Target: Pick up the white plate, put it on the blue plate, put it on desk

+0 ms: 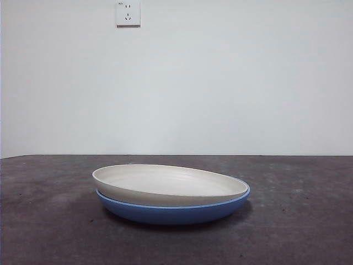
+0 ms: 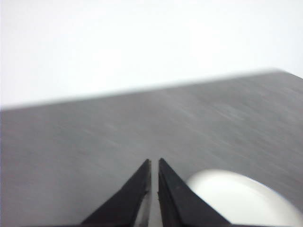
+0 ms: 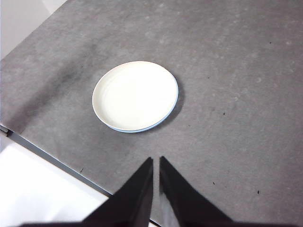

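Two round plates sit stacked on the dark grey desk (image 3: 236,71), the cream-white plate (image 1: 165,182) inside the shiny blue plate (image 1: 171,212), so our left gripper (image 2: 155,163) and right gripper (image 3: 156,161) hang above with jaws together, holding nothing.

- Front view: a low camera at desk (image 1: 49,221) height looks level across it to a pale wall, close to the stacked white plate (image 1: 165,185) and blue plate (image 1: 171,212).
- Left wrist view: high, blurred, looking nearly level across the desk, catching only the white plate's edge.
- Right wrist view: high above, looking down; it shares both plates with the front view.
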Available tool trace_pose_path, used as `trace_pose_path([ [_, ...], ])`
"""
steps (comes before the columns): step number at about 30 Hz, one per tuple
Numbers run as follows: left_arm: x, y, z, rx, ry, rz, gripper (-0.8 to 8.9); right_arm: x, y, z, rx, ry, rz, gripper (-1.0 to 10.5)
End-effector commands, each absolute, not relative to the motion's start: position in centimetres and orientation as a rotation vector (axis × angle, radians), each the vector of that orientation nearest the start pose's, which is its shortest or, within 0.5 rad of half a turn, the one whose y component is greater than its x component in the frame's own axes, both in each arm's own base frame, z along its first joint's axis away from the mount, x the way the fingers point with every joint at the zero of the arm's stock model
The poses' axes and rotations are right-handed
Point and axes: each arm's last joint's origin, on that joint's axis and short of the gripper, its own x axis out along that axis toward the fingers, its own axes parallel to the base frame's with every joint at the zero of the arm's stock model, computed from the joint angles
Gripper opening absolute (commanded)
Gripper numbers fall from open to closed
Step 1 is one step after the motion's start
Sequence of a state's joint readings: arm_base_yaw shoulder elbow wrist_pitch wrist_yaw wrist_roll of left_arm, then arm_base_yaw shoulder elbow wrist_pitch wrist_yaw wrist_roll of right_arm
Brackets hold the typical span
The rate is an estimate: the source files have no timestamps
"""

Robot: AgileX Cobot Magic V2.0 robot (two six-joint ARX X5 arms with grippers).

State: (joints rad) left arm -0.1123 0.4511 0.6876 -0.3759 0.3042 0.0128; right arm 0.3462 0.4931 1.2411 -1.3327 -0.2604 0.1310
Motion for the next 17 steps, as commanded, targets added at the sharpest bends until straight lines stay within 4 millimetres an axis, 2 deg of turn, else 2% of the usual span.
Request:
trace_pose_path([
  [1, 10.8, -1.4, 28.3, 0.009, 0.01, -0.28, 0.25, 0.3, 0.9, 39.1, 0.09, 0.604, 0.56, 0.2],
  [6, 10.4, -0.6, 22.5, -0.022, 0.026, -0.165, 0.25, 0.3, 0.9, 39.1, 0.09, 0.604, 0.56, 0.2],
  [9, 10.1, -0.4, 19.8, -0.043, 0.055, -0.147, 0.25, 0.3, 0.9, 39.1, 0.09, 0.604, 0.56, 0.2],
  [13, 9.9, -0.3, 17.5, -0.045, 0.076, -0.136, 0.25, 0.3, 0.9, 39.1, 0.09, 0.604, 0.56, 0.2],
  [17, 9.7, -0.3, 16.3, -0.05, 0.091, -0.127, 0.25, 0.3, 0.9, 39.1, 0.09, 0.604, 0.56, 0.2],
])
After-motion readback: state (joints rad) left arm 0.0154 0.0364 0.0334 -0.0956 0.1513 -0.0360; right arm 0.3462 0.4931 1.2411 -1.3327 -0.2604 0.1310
